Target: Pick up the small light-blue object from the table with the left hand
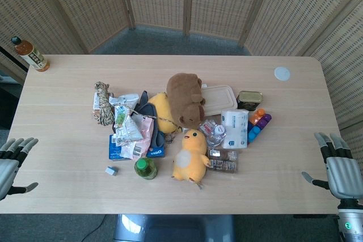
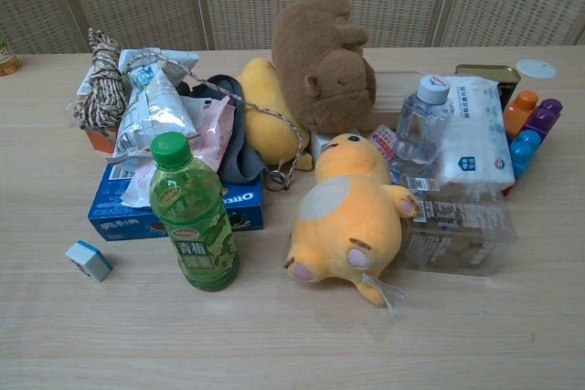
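Left hand (image 1: 12,161) sits empty, fingers spread; so does the right hand (image 1: 340,165). Small light-blue object (image 2: 89,260) lies apart from the green bottle (image 2: 192,216) — it should approach from the open left side.

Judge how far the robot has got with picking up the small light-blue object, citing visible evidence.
Nothing looks done yet. The small light-blue object lies on the table, left of the green bottle. The left hand hangs open at the table's edge, holding nothing, as does the right hand. Reaching, gripping and lifting all remain.
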Tool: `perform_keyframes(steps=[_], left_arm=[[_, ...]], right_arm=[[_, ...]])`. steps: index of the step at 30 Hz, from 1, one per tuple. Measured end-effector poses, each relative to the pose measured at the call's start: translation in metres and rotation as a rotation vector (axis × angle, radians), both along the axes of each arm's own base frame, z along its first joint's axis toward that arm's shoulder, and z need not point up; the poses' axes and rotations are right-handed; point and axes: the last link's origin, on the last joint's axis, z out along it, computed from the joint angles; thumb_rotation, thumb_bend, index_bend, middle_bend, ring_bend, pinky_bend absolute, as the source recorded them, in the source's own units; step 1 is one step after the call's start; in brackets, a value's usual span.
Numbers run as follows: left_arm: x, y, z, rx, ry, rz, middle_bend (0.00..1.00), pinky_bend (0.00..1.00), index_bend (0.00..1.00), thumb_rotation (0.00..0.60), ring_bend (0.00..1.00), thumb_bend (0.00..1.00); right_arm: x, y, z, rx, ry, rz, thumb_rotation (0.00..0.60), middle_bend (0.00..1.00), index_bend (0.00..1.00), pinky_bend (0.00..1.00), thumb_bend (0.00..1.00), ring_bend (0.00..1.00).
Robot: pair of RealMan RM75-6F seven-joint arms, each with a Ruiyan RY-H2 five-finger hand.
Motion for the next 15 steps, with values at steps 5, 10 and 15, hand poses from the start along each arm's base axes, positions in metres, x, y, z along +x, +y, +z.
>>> perform_keyframes(steps=[5, 10, 15], left_arm=[[0.002, 0.000, 0.003, 0.014, 0.007, -0.020, 0.00, 0.00, 0.00, 0.600, 0.00, 0.08], [0.005, -0.001, 0.002, 0.023, 0.022, -0.055, 0.00, 0.00, 0.00, 0.600, 0.00, 0.08], [0.006, 0.000, -0.009, -0.003, 0.030, -0.081, 0.00, 0.00, 0.00, 0.600, 0.00, 0.08]], right_arm=[[-0.001, 0.000, 0.001, -0.002, 0.001, -0.001, 0.534, 0.00, 0.00, 0.00, 0.00, 0.00], [0.001, 0.000, 0.003, -0.010, -0.008, 0.003, 0.534, 0.00, 0.00, 0.00, 0.00, 0.00], [-0.001, -0.001, 0.005, -0.017, -0.012, -0.006, 0.533, 0.00, 0.00, 0.00, 0.00, 0.00]])
